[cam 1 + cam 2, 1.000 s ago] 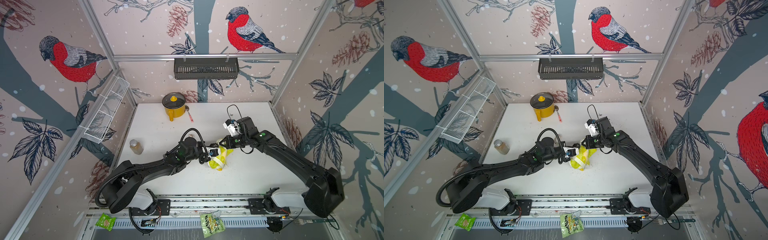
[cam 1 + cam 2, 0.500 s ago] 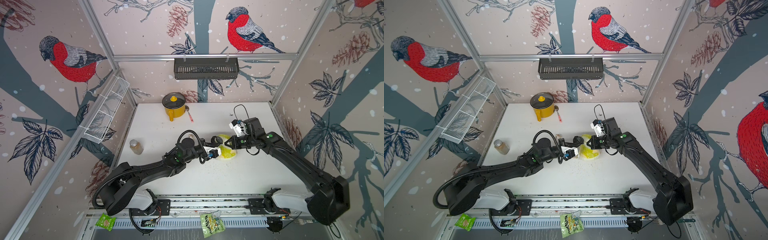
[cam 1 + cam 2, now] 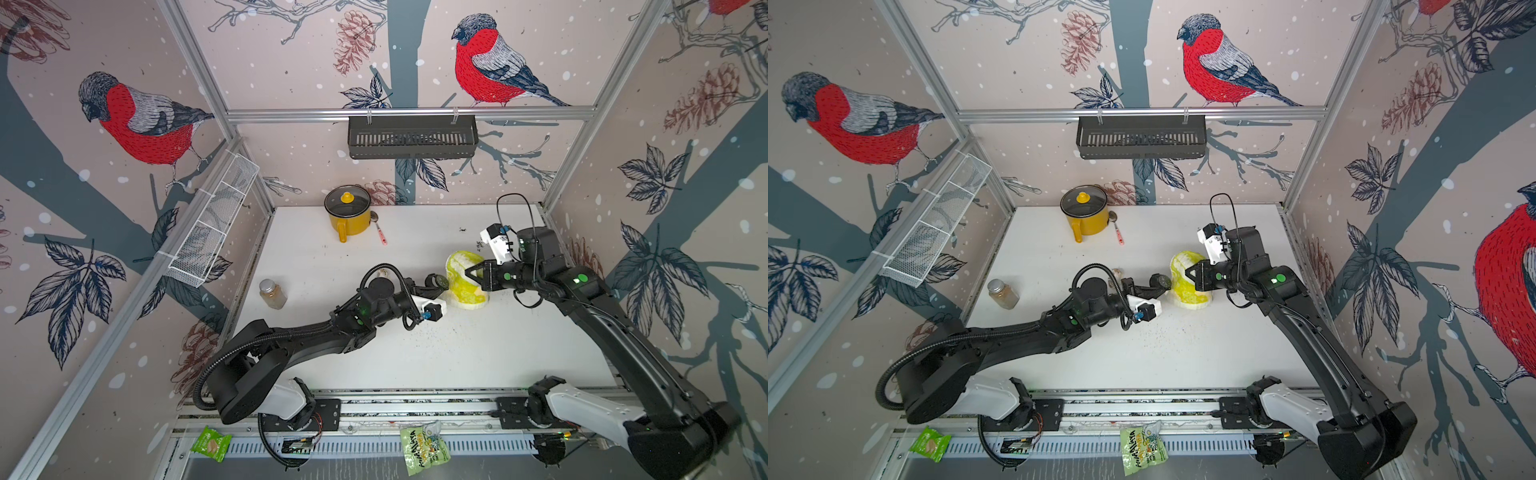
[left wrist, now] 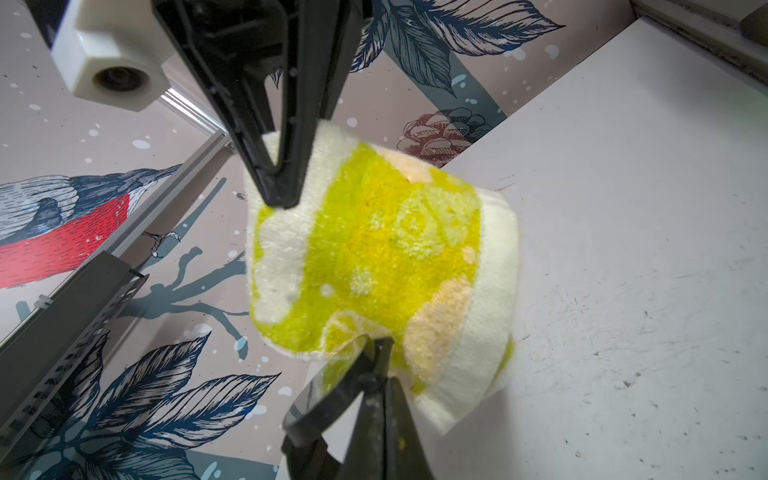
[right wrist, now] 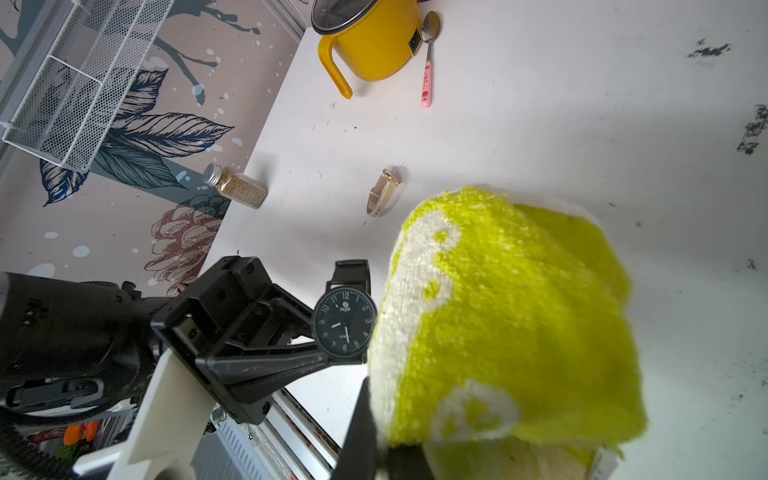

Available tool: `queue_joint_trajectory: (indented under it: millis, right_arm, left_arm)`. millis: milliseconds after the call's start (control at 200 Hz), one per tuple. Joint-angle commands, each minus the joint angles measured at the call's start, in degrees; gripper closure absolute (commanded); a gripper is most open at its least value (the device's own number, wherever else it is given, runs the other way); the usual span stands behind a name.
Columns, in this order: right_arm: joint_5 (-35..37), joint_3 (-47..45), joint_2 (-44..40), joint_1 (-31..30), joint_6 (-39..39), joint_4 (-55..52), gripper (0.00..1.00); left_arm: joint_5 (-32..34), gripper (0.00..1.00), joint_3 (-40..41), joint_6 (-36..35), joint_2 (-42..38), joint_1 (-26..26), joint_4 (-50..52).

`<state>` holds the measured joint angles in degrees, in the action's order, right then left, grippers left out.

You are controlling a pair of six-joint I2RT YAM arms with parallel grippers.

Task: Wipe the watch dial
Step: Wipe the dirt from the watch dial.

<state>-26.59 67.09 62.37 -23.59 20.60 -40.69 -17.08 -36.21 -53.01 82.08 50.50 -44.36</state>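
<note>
In both top views my left gripper (image 3: 436, 286) (image 3: 1155, 286) is shut on a black watch (image 3: 441, 282) (image 3: 1161, 281) held above mid table. The right wrist view shows its dark dial (image 5: 344, 322) uncovered, with the left gripper (image 5: 347, 360) pinching the case edge. My right gripper (image 3: 471, 274) (image 3: 1191, 275) (image 5: 382, 440) is shut on a yellow-green cloth (image 3: 463, 284) (image 3: 1187, 284) (image 5: 507, 316). The cloth hangs just right of the dial, and I cannot tell whether they touch. In the left wrist view the cloth (image 4: 374, 249) fills the middle, beyond my left gripper (image 4: 380, 353).
A yellow lidded pot (image 3: 348, 212) and a pink-handled spoon (image 3: 380, 232) stand at the back. A spice jar (image 3: 272, 293) is near the left edge. A beige watch (image 5: 384, 191) lies behind the left gripper. A wire rack (image 3: 212, 224) lines the left wall and a black basket (image 3: 411, 137) hangs on the back wall.
The right gripper has drawn the cloth to the right and farther back, off the dial. The cloth hung low and bunched, and is now lifted and spread. The left gripper has shifted slightly back with the watch.
</note>
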Motion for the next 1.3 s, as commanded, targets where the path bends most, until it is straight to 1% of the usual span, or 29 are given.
queue_joint_trajectory:
  millis: [0,130,250,535,790,960,1051,1071,1141,1296]
  right_arm:
    - [0.1,1.2,0.1,-0.1,-1.6,-1.2,0.96]
    - [-1.0,0.4,0.4,-0.1,-2.4,-1.3,0.96]
    - [-2.4,0.1,1.0,-1.2,-3.0,-1.1,0.96]
    - [-3.1,-0.6,3.9,-2.6,-4.3,0.3,0.96]
    - [-4.4,1.4,6.0,-3.0,-5.6,0.1,0.96]
    - [-3.6,1.6,8.1,-3.9,-5.9,0.0,0.96]
    - [-1.5,2.2,9.2,-4.5,-6.1,-1.3,0.96]
    - [-0.8,2.5,10.8,-4.7,-6.2,-1.9,0.96]
    - [0.8,2.9,12.1,-5.4,-6.7,-3.3,0.96]
    - [0.5,2.9,12.9,-6.0,-6.6,-2.7,0.96]
  left_arm:
    - [3.1,1.0,0.7,-5.0,1.2,0.8,-5.3]
    - [5.5,1.0,0.7,-6.6,2.6,1.3,-8.5]
    - [6.4,1.0,-0.7,-6.9,3.5,1.4,-7.7]
    - [6.5,1.0,-2.5,-8.5,4.7,1.9,-7.4]
    - [6.7,1.0,-3.0,-9.6,6.4,2.4,-8.8]
    - [7.3,1.0,-3.6,-10.8,7.5,2.9,-9.6]
    - [7.8,1.0,-3.9,-11.7,8.0,3.0,-10.1]
    - [7.8,1.0,-3.9,-11.8,8.0,3.1,-10.1]
    - [7.8,1.0,-3.9,-11.8,8.0,3.1,-10.6]
    - [7.9,1.0,-3.8,-11.8,7.7,3.1,-12.0]
